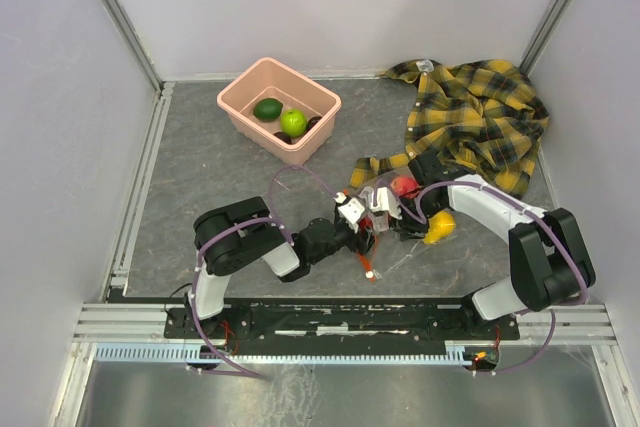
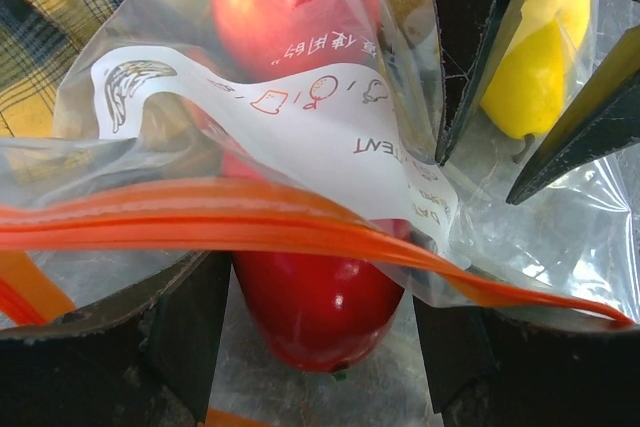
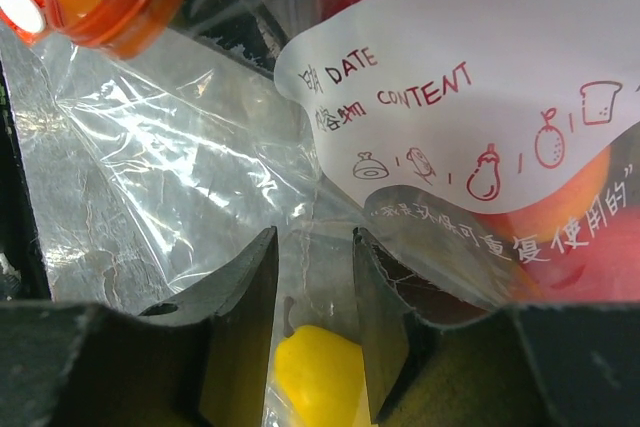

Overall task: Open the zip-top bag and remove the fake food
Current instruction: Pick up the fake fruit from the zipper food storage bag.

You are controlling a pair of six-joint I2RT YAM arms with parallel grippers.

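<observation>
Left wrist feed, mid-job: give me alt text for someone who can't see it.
A clear zip-top bag fills the view, its orange-red zip strip running across just above the dark left fingers. A red fake fruit shows through the plastic; a yellow fruit sits upper right, a plaid shirt upper left.

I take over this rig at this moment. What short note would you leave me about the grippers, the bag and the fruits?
Left gripper: jaws wide at the orange strip of the zip-top bag, a red fruit between them; grip uncertain.
Right gripper: jaws narrower, bag film at them, a yellow fruit seen through the gap; grip uncertain.
Things: bag between both grippers, red fruits inside it; light green fruit and dark green fruit in the pink tub.
Done: those two are out.
Left: zip open or not, unclear; take out the red fruits.
</observation>
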